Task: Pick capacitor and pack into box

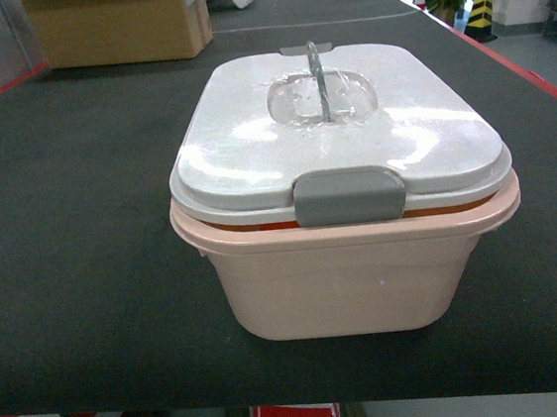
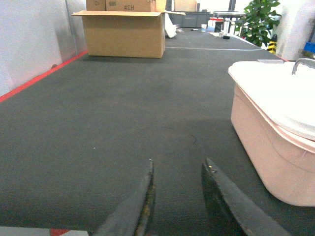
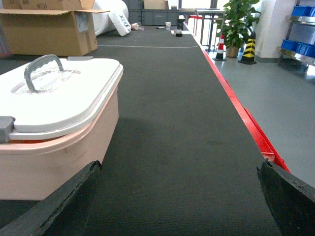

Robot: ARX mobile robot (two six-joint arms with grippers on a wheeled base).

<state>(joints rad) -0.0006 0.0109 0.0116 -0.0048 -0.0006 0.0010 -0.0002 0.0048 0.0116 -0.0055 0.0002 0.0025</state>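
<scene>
The pale pink box (image 1: 346,281) stands in the middle of the dark table, with its white lid (image 1: 340,132) resting on top. The lid's grey handle (image 1: 318,80) is upright and a grey clasp (image 1: 349,196) faces me. No capacitor shows in any view. Neither gripper appears in the head view. My left gripper (image 2: 179,164) hovers low over bare mat, open with nothing between its fingers, and the box (image 2: 266,142) is to its right. My right gripper (image 3: 179,167) is wide open and empty, with the box (image 3: 59,157) at its left finger.
A brown cardboard carton (image 1: 119,21) sits at the table's far left end. The table's red edge (image 3: 246,118) runs along the right side, with floor beyond it. Another red edge (image 2: 39,78) borders the left side. A potted plant (image 3: 238,19) stands past the far end.
</scene>
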